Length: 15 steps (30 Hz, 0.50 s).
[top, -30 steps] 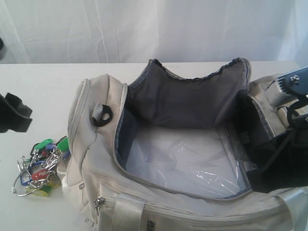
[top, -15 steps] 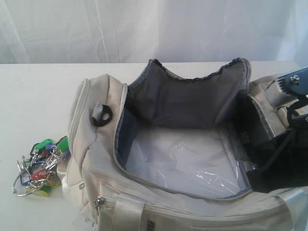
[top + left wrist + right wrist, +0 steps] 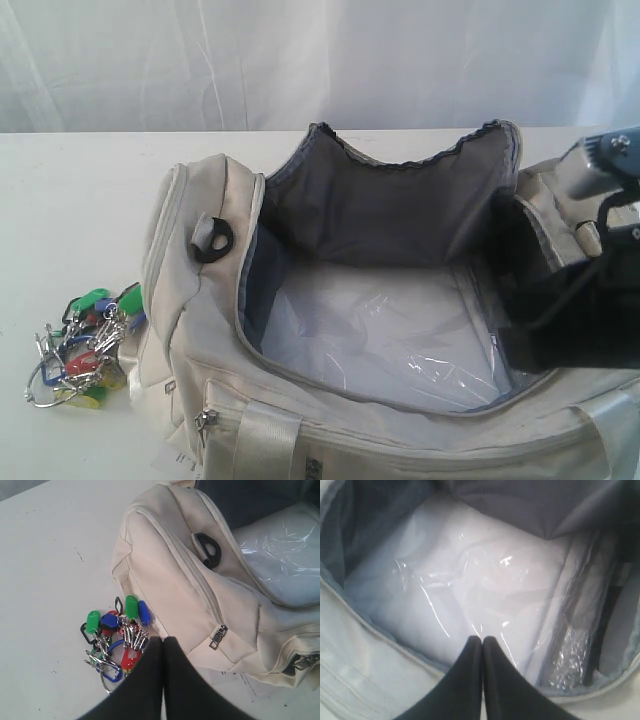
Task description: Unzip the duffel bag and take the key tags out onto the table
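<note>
The cream-white duffel bag (image 3: 200, 330) lies on the white table (image 3: 70, 190) with its main zipper open and its grey lining showing. Inside lies only a white sheet in clear plastic (image 3: 380, 340). The key tags (image 3: 85, 345), green, blue, red and yellow on metal rings, rest on the table against the bag's left end. They show again in the left wrist view as key tags (image 3: 112, 630) beside the bag (image 3: 165, 580). My left gripper (image 3: 163, 641) hangs shut and empty above them, out of the exterior view. My right gripper (image 3: 482, 641) is shut and empty over the bag's right end.
A black D-ring (image 3: 213, 240) sits on the bag's left end. A printed paper label (image 3: 240, 682) lies on the table under the bag's corner. A white curtain (image 3: 300, 60) backs the table. The right arm (image 3: 580, 300) covers the bag's right end.
The left gripper left the exterior view at the left edge. The right arm lifted and shifted slightly over the bag's right end. Bag and key tags have not moved.
</note>
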Motion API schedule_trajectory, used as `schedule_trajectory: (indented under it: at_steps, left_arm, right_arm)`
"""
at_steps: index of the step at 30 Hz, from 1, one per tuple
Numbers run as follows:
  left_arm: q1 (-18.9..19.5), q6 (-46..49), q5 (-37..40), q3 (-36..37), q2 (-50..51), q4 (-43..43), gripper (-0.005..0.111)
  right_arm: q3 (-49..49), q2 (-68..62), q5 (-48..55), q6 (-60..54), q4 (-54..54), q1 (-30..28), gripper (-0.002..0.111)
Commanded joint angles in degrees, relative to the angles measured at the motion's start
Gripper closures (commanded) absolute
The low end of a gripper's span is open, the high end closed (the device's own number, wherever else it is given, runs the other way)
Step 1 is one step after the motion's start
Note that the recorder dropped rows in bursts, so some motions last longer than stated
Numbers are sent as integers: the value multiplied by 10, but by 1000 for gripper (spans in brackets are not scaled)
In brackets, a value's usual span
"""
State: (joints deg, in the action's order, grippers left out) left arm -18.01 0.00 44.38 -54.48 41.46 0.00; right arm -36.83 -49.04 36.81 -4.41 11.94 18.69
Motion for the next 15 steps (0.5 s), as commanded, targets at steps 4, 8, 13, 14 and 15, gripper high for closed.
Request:
schedule_trajectory:
  at_steps: [4,8,13,14,15]
  left_arm:
    - [0,0,1,-2,-11,0,107]
    - [14,0,1,-2,-44,0,107]
    - [73,0,1,-2,-118,0,107]
    - [103,0,1,-2,-148,0,107]
    - [116,0,1,-2,-162,0,107]
  right_arm:
    - [2,4,-133,62,19,1,108]
    - [2,4,-133,62,19,1,108]
    - [2,4,-133,62,19,1,108]
    - [2,4,-133,62,19,1,108]
    - [2,4,-133,62,19,1,108]
